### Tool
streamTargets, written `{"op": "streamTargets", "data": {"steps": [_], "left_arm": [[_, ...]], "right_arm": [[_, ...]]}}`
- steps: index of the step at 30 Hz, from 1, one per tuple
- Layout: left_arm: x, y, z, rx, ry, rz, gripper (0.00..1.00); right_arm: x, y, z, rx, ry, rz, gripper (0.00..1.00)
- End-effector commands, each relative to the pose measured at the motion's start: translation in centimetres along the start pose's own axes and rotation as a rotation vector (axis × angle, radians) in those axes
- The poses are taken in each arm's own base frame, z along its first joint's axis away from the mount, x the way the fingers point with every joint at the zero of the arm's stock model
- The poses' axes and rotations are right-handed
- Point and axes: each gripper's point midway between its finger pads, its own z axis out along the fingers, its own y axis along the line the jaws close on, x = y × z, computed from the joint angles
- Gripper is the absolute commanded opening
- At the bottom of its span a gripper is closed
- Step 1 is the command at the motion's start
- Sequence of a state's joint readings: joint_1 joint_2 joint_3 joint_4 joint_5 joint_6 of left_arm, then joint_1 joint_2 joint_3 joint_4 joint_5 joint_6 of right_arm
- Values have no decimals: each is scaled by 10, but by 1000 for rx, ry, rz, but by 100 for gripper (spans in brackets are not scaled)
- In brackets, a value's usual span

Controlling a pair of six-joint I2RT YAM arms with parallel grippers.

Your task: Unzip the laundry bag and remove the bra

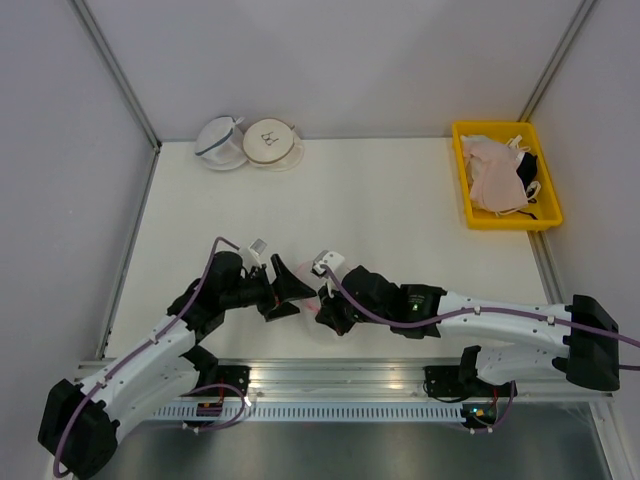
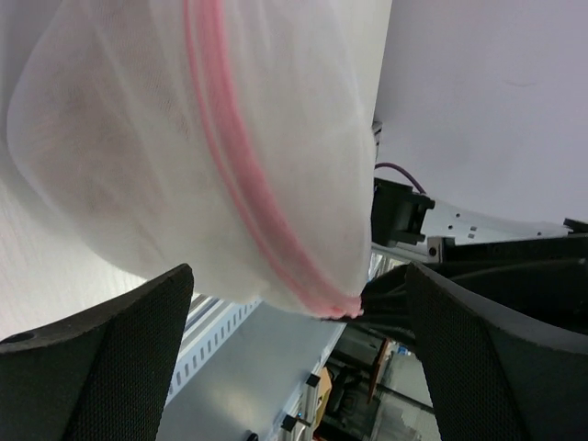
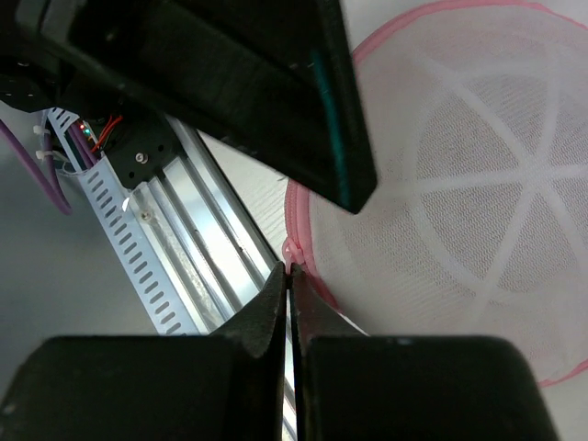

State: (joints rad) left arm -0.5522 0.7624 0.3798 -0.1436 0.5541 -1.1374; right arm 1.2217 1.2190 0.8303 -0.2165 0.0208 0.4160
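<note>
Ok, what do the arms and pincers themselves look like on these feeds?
Both arms are alike: the left arm and right arm have white links with bulky black joint housings, and a purple cable runs along each. The left pincer and right pincer are all black, with broad wedge-shaped fingers whose inner faces carry a fine dotted texture. No sleeves or printed markings show.

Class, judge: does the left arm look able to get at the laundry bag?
Likely yes: the left gripper is open, and the laundry bag lies just ahead between its fingers, nothing blocking.
</note>
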Motion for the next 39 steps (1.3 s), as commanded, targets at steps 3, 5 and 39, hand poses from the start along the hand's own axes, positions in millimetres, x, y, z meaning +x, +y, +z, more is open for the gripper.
{"op": "streamTargets", "data": {"steps": [3,5,39], "left_arm": [[-24,-24,14,38,-53,-37,100],[-24,-14,21,7,-37,-60,99],[-33,1,30,-2,-80,-53,17]], "right_arm": [[-5,13,0,-47,-21,-25,0],[-3,14,0,-48,-19,-27,0],[52,-40,-23,190,123,1,1]]}}
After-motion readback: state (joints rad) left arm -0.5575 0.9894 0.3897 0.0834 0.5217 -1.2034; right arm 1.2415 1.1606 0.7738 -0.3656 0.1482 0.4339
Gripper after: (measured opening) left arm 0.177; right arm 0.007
